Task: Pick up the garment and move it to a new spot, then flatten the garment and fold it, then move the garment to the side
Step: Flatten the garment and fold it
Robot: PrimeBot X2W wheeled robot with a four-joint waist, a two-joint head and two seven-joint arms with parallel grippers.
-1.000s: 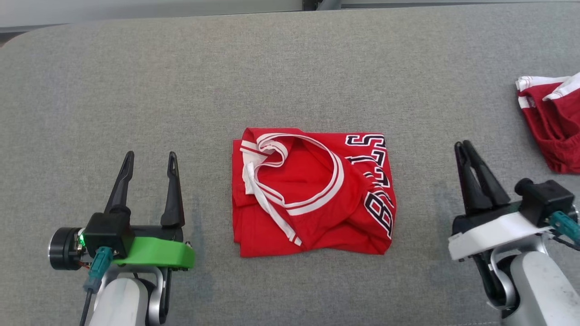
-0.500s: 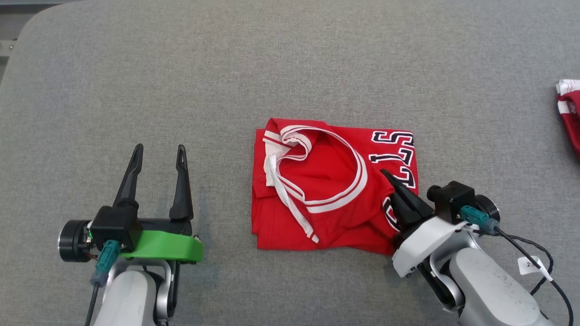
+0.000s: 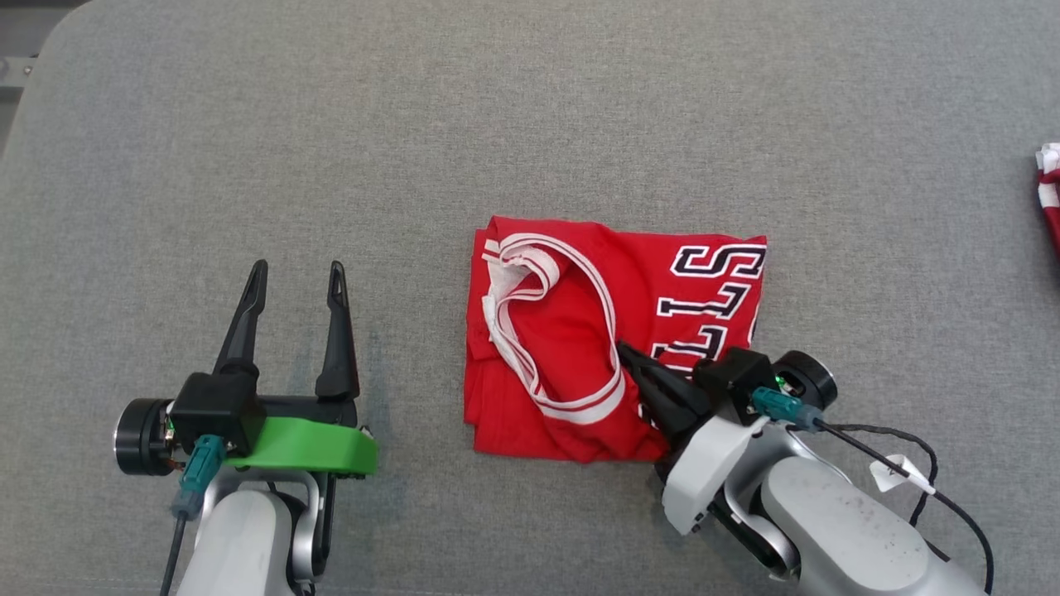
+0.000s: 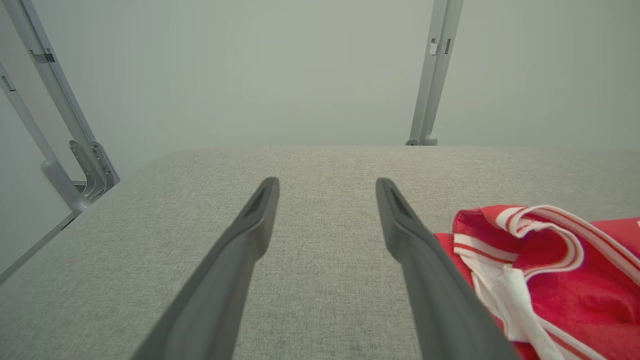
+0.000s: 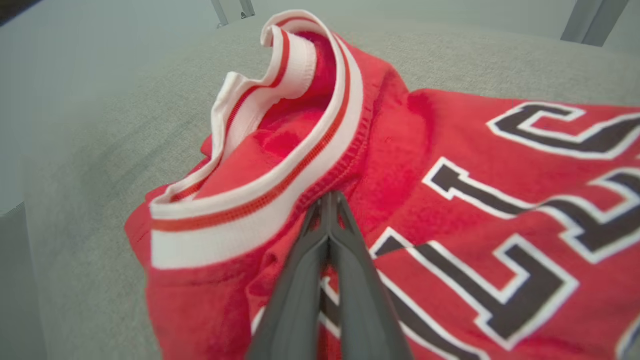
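Note:
The garment [image 3: 571,331] is a red jersey with white-and-red trim and black lettering, lying folded in a rough rectangle at the middle of the grey padded surface [image 3: 248,124]. My right gripper [image 3: 623,349] is shut with its tips pressed on the jersey's lower middle, beside the collar trim. The right wrist view shows its fingers [image 5: 327,196] closed together on top of the red fabric [image 5: 450,150], with nothing pinched between them. My left gripper [image 3: 298,266] stands open, left of the jersey and apart from it. In the left wrist view its fingers [image 4: 326,182] hold nothing and the jersey [image 4: 575,300] lies to their right.
Another red-and-white cloth [image 3: 1050,199] pokes in at the far right edge. A cable with a white tag [image 3: 894,472] trails from my right wrist. Metal frame posts [image 4: 425,75] stand beyond the surface's far edge.
My right gripper closed fully and moved left onto the jersey, whose lettered right side now lies flatter. The head camera shifted too. The left gripper stayed open in place.

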